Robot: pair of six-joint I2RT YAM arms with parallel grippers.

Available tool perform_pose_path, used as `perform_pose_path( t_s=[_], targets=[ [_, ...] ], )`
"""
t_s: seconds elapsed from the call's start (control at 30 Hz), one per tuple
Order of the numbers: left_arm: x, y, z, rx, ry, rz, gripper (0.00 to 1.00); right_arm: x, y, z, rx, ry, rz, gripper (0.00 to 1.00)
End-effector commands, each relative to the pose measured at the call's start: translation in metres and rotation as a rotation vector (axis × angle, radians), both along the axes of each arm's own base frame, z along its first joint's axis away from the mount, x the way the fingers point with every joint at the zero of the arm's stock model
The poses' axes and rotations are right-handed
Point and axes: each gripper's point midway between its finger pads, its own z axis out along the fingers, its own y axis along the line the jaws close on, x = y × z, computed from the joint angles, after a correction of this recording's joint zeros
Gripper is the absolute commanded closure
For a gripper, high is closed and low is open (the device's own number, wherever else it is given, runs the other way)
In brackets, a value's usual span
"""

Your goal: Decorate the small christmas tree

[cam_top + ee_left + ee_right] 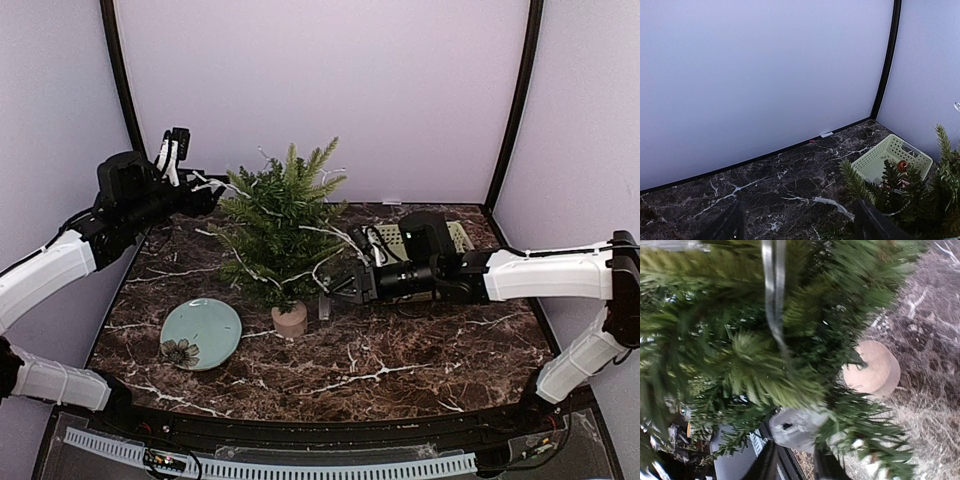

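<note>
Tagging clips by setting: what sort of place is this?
Likely a lab test booth, not a home: plain pale walls around a marble-look table, left arm and right arm at its near edge, staged tree and plate.

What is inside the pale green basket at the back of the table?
A small reddish ball shows inside the basket. The tree covers its near part with branches, so anything else inside cannot be seen.
</note>
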Motion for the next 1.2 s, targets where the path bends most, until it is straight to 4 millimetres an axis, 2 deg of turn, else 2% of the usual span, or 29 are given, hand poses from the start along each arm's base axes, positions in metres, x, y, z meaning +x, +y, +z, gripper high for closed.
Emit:
perform_pose_path(
  t_s=[0.0,0.13,0.3,0.43,0.5,0.57,0.63,0.7,0.87,1.0,1.17],
  targets=[
    [-0.017,0.003,-0.004,-0.063,0.041,-0.008,0.22,-0.005,-0.008,0.020,0.042,-0.077,-0.009,0.66],
    [-0.021,0.007,-0.019,-0.089,0.120,0.013,0.20,-0.008,-0.024,0.032,0.042,-0.113,-0.021,0.52],
    [-0.022,0.006,-0.035,-0.115,0.182,0.016,0.19,-0.002,-0.055,0.034,0.012,-0.136,-0.074,0.38],
    [-0.020,0.012,-0.044,-0.116,0.208,0.050,0.18,0.018,-0.096,0.030,-0.042,-0.143,-0.158,0.35],
    [-0.019,0.014,-0.044,-0.119,0.209,0.057,0.18,0.036,-0.118,0.033,-0.061,-0.167,-0.221,0.35],
    [-0.019,0.015,-0.044,-0.124,0.210,0.062,0.18,0.064,-0.142,0.030,-0.111,-0.184,-0.316,0.34],
    [-0.019,0.015,-0.046,-0.126,0.212,0.065,0.18,0.100,-0.166,0.020,-0.214,-0.193,-0.425,0.36],
    [-0.018,0.015,-0.048,-0.130,0.212,0.065,0.19,0.129,-0.178,0.003,-0.337,-0.206,-0.482,0.38],
    [-0.021,0.017,-0.051,-0.127,0.211,0.070,0.18,0.177,-0.182,-0.029,-0.503,-0.209,-0.505,0.39],
    [-0.023,0.018,-0.052,-0.120,0.211,0.069,0.18,0.192,-0.177,-0.067,-0.622,-0.145,-0.432,0.40],
    [-0.026,0.019,-0.055,-0.118,0.216,0.063,0.18,0.177,-0.185,-0.098,-0.708,-0.057,-0.376,0.40]
  ],
)
